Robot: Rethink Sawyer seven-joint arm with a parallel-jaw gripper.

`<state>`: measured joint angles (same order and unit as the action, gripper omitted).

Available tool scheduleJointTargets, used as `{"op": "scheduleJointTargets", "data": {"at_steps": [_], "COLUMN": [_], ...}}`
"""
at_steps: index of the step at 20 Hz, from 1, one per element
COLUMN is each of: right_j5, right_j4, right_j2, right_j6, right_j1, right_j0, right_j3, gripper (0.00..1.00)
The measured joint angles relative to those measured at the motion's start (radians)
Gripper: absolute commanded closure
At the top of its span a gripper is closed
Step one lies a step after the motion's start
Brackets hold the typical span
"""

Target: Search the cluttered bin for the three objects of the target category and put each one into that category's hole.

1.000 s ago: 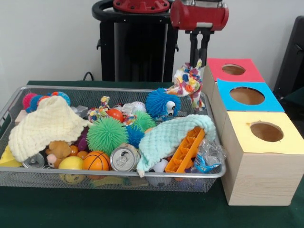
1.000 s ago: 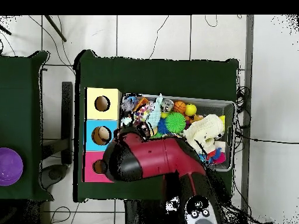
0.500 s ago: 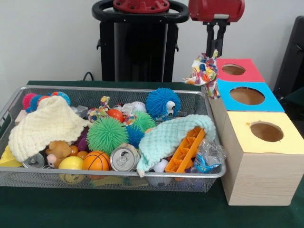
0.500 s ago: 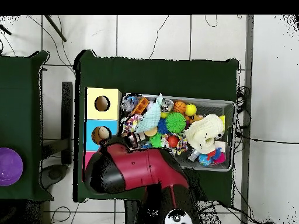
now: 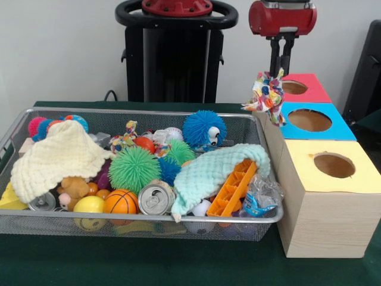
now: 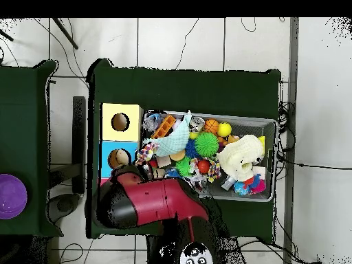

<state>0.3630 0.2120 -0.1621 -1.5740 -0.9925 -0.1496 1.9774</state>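
Gripper [image 5: 282, 70] is pinched shut on the top of the multicoloured rope toy [image 5: 268, 95], which hangs free in the air. A second ago the toy dangled over the far right corner of the wire mesh bin [image 5: 143, 225]; half a second ago it was at the bin's edge. Now it is clear of the bin and sits beside the front edge of the red-topped box [image 5: 293, 87], partly in front of the blue-topped box [image 5: 309, 120]. The overhead view agrees: the arm has swung toward the row of boxes.

Judgement: transport phase, one target object extracted and nearly over the holes. Which hole is meant cannot be told yet. Yellow-topped box [image 5: 333, 165] is well apart from the toy. Remaining clutter in the bin looks undisturbed, e.g. soda can [image 5: 156, 198] and mint knitted cloth [image 5: 211, 170].
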Motion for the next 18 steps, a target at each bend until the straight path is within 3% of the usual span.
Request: {"op": "scheduleJointTargets", "data": {"at_steps": [18], "right_j5": [-0.003], "right_j4": [-0.120], "right_j2": [0.109], "right_j6": [-0.007], "right_j1": [0.023], "right_j0": [0.203], "right_j3": [-0.001], "gripper": [1.00]}}
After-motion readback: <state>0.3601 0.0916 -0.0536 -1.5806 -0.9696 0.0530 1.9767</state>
